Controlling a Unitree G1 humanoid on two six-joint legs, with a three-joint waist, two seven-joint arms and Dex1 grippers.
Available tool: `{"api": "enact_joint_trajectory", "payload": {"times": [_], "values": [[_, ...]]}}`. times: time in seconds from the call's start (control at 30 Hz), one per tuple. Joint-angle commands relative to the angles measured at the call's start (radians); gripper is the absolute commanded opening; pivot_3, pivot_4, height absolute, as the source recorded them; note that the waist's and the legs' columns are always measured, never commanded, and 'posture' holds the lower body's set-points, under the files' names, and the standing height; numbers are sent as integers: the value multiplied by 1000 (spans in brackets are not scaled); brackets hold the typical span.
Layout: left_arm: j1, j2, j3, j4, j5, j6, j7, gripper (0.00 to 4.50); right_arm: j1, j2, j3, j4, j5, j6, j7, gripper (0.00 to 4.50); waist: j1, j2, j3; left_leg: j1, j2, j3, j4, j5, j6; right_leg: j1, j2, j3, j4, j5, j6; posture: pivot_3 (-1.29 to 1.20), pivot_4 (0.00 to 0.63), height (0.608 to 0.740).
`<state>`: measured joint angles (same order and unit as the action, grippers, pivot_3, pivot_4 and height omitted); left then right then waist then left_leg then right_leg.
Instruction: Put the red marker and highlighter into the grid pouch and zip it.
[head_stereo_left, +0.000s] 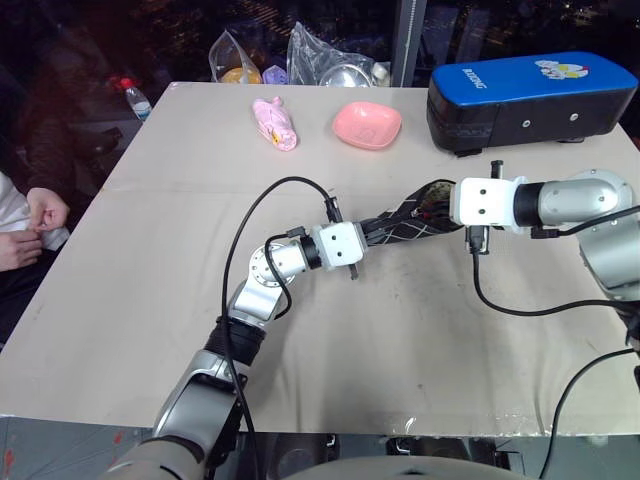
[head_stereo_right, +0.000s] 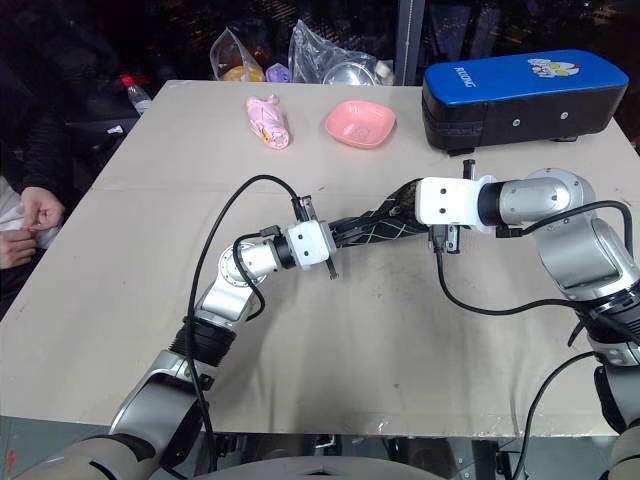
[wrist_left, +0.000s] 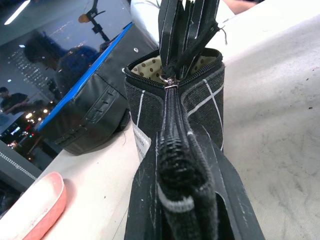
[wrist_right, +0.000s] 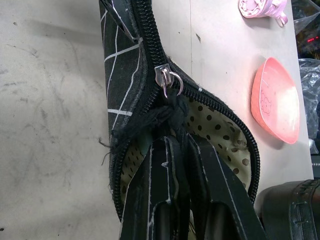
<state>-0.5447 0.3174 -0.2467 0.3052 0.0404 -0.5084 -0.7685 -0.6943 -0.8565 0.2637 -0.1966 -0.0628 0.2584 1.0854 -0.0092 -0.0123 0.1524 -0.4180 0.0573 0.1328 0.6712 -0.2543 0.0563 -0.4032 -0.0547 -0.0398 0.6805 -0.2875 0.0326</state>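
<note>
Pouch: the grid pouch (head_stereo_left: 405, 222) is held above the table (head_stereo_left: 150, 260), between both grippers, partly zipped.
Left gripper (wrist_left: 186, 192): clamped on the closed end.
Right gripper (wrist_right: 176, 150): pinched on the zipper cord.

The grid pouch (head_stereo_left: 405, 222) hangs between left hand (head_stereo_left: 372, 236) and right hand (head_stereo_left: 447, 208).
</note>
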Motion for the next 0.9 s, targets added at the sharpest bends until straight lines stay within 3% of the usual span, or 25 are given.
{"api": "enact_joint_trajectory", "payload": {"times": [0.03,0.4,0.5,0.9], "values": [[-14,0,1,-7,-3,-19,9,0,-21,3,-33,-30,0,-7,-8,190,0,0,0,0,0,0,0,0,0,0,0,0,0,0,0,0,150,740],[-13,1,2,-9,-2,-19,10,0,-23,3,-27,-38,2,7,16,190,0,0,0,0,0,0,0,0,0,0,0,0,0,0,0,0,150,740],[-11,1,1,-12,-1,-18,11,0,-20,13,-33,-40,-1,-7,4,923,0,0,0,0,0,0,0,0,0,0,0,0,0,0,0,0,150,740],[-17,-1,-2,-9,-1,-21,9,0,-37,59,-3,-12,-22,-28,-1,923,0,0,0,0,0,0,0,0,0,0,0,0,0,0,0,0,150,740]]}}
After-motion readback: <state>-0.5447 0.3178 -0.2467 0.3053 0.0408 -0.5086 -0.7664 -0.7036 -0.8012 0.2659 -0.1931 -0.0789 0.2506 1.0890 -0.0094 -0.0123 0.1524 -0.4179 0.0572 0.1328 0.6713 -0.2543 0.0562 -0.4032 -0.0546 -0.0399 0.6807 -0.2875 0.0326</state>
